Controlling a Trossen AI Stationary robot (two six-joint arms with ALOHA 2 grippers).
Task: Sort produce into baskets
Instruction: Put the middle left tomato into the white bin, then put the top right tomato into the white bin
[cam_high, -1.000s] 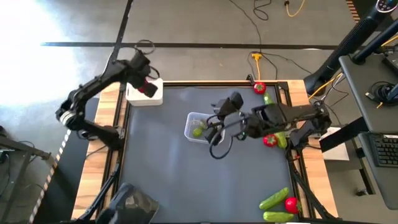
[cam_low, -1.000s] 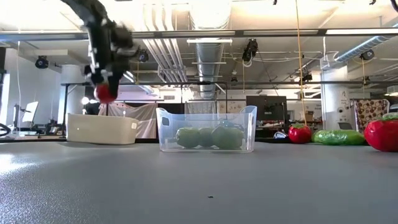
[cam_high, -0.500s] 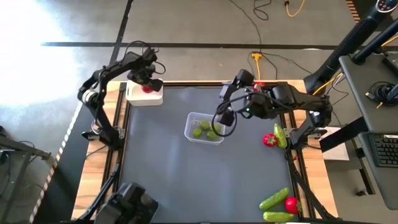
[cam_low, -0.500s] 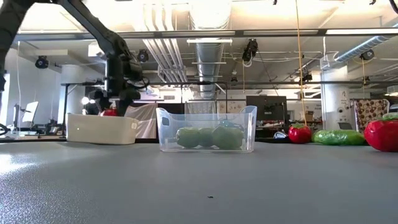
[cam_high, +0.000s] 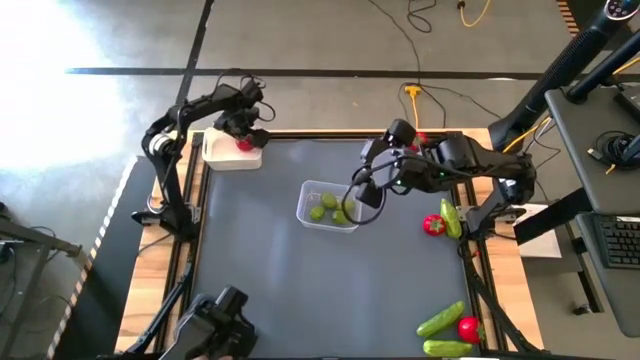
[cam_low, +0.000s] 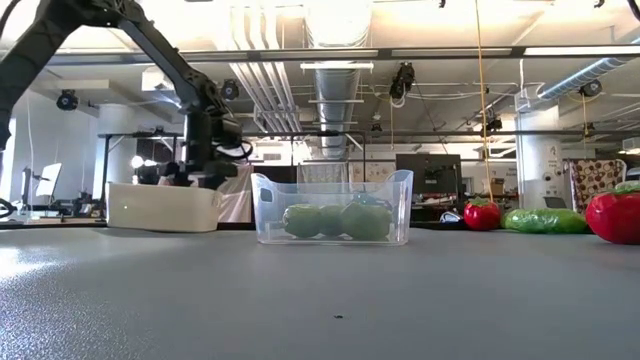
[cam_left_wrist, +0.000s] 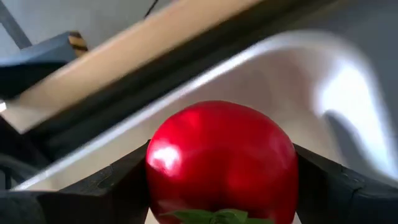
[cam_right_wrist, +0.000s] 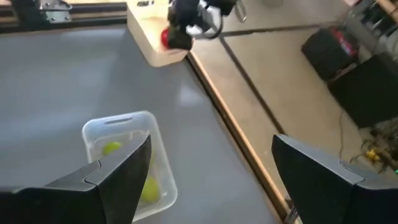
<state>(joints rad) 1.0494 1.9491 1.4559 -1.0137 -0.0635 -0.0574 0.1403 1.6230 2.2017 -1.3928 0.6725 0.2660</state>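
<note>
My left gripper (cam_high: 243, 137) is at the table's far left corner, lowered into the opaque white basket (cam_high: 228, 153) and shut on a red strawberry (cam_left_wrist: 221, 158). In the low view the basket's wall (cam_low: 165, 207) hides the berry. The clear basket (cam_high: 328, 207) sits mid-table with four yellow-green fruits (cam_low: 325, 221) on its floor. My right gripper (cam_high: 366, 186) hangs open above that basket's right end, with nothing between its fingers (cam_right_wrist: 118, 174). My left gripper pinches the strawberry by two opposite sides (cam_left_wrist: 155, 163) between its two fingers, which point down from above. The berry's green top (cam_left_wrist: 217, 216) faces up toward the wrist. The berry is inside the white basket; whether it touches the floor I cannot tell.
Loose produce lies along the table's right side: a strawberry (cam_high: 434, 226) beside a cucumber (cam_high: 450, 217), and two cucumbers (cam_high: 440, 320) with a strawberry (cam_high: 468, 327) at the near right corner. Wooden rails (cam_high: 190, 160) edge the dark mat.
My left gripper has come down with the strawberry from above the white basket into it, tipping to point straight down. My right gripper has drawn back from over the clear basket toward the table's right and far side, turning as it went.
</note>
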